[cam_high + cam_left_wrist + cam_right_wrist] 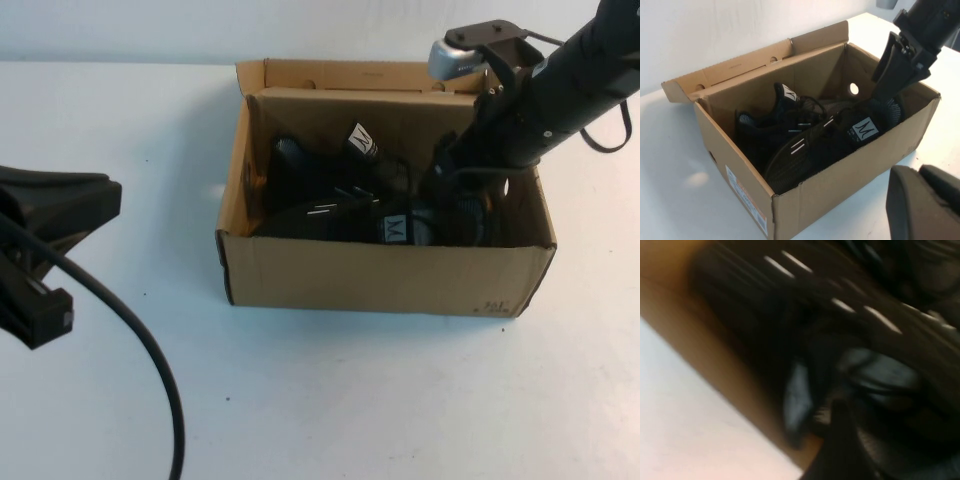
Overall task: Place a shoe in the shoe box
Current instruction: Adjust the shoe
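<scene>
The brown cardboard shoe box (380, 282) stands open in the middle of the table, its lid flap folded back. Two black mesh sneakers lie inside. The near shoe (335, 220) lies along the front wall, white tongue tag up and heel raised to the right. It also shows in the left wrist view (810, 150) and the right wrist view (865, 315). The other shoe (300, 165) lies behind it. My right gripper (452, 185) reaches down into the box and is closing on the near shoe's heel. My left gripper (60, 240) hangs shut and empty left of the box.
White table on all sides of the box. The left arm's black cable (150, 350) loops over the front left of the table. The box's right end wall has a round hole (854, 89). The front wall (705, 350) is close beside my right gripper.
</scene>
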